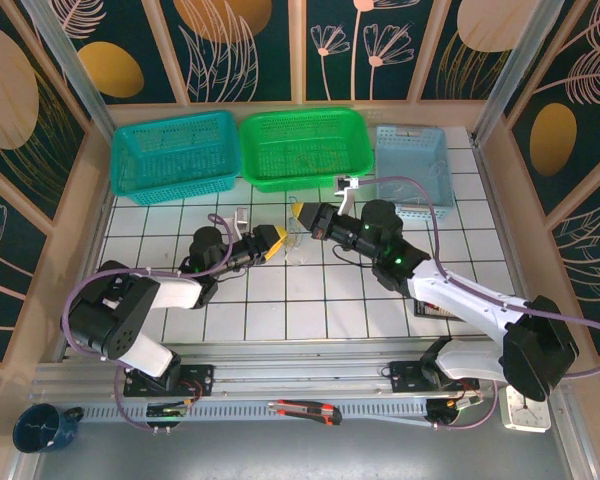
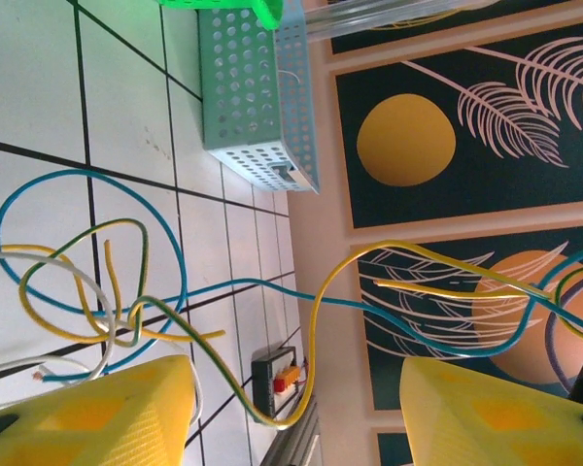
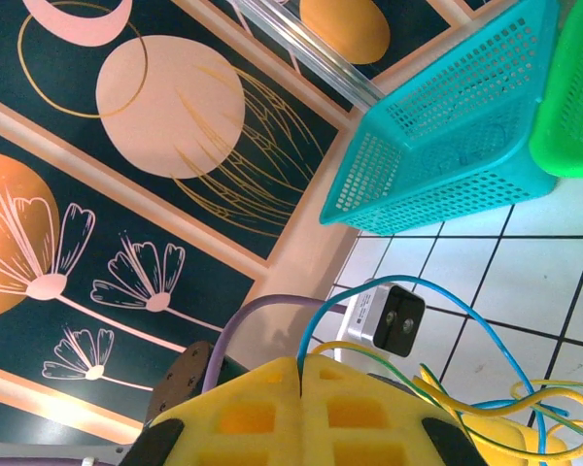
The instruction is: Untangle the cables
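Observation:
The cables (image 1: 293, 240) are a small tangle of thin blue, yellow, green-yellow and white wires hanging above the white tiled table, between the two yellow-fingered grippers. My left gripper (image 1: 277, 238) is at their left side. In the left wrist view its fingers stand apart, and its gripper (image 2: 296, 388) has a loop of green-yellow wire hanging between them without touching either pad; the knot (image 2: 126, 325) hangs above the tiles by the left finger. My right gripper (image 1: 302, 215) is at their right side, and in the right wrist view that gripper (image 3: 300, 364) is shut on the blue wire (image 3: 404, 277).
Three baskets line the back of the table: teal (image 1: 175, 155), green (image 1: 302, 148) and light blue (image 1: 412, 165). A small dark box with a red button (image 2: 277, 374) lies near the right arm. A box cutter (image 1: 305, 410) and a blue mug (image 1: 42, 428) sit at the near edge.

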{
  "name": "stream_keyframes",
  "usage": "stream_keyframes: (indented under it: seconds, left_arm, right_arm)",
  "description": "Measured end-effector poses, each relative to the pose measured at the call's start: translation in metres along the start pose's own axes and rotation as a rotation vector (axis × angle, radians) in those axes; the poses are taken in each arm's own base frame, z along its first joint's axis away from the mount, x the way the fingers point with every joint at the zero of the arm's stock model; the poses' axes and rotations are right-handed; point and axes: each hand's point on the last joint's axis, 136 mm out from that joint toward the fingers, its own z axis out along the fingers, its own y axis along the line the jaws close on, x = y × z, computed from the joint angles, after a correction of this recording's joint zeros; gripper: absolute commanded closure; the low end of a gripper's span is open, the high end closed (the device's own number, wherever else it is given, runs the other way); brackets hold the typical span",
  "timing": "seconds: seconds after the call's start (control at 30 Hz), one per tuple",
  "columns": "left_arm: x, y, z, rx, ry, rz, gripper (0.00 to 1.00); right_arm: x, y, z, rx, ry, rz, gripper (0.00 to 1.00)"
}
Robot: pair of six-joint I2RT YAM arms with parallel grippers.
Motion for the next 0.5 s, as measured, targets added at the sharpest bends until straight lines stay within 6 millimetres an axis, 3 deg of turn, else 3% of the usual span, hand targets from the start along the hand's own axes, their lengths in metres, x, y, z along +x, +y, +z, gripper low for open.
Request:
stream_keyframes:
  seconds: [0.2,0.3,0.5]
  left_arm:
    - [0.0011,0.0016,0.0013,0.000,0.003,-0.002,0.51]
    - [-0.0005,0.0036,0.0018,-0.005,-0.006,-0.009,0.63]
    - [-0.0079,0.0022,0.0018,-0.008,-0.045,0.008,0.98]
  right_arm:
    - [0.0015,0.0017,0.0003,-0.005,0.004,0.000,1.00]
    - [0.0023,0.0028,0.0005,-0.008,0.005,-0.001,1.00]
    - [0.0096,-0.0043,-0.0023,0.007,0.014,0.003,1.00]
